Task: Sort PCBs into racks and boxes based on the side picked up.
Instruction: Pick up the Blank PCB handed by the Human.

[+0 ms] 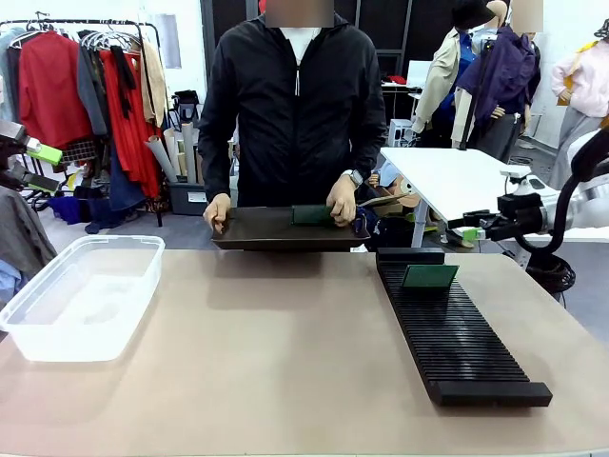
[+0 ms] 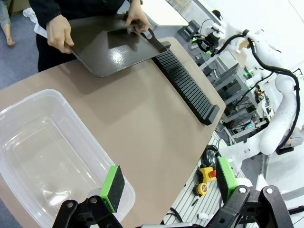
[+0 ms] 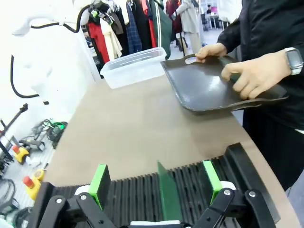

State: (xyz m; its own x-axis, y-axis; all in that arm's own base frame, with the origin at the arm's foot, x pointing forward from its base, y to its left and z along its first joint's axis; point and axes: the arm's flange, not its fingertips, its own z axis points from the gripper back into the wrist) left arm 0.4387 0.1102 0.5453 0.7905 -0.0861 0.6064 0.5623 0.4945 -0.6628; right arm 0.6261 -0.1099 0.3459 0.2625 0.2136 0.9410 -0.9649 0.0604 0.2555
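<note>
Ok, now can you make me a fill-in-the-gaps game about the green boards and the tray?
1. One PCB stands upright in a slot of the long black ____.
2. The clear box is ____ inside.
3. A person's hand rests on a second PCB lying on the dark ____.
4. The left gripper hovers above the box with its jaws ____.

Missing words: rack; empty; tray; open.

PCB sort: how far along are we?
Done: one PCB stands slotted in the rack. In hand: the person holds a dark tray carrying another PCB; left pincer and right pincer are open, holding nothing. Remaining: that tray board; the box has no boards yet.
</note>
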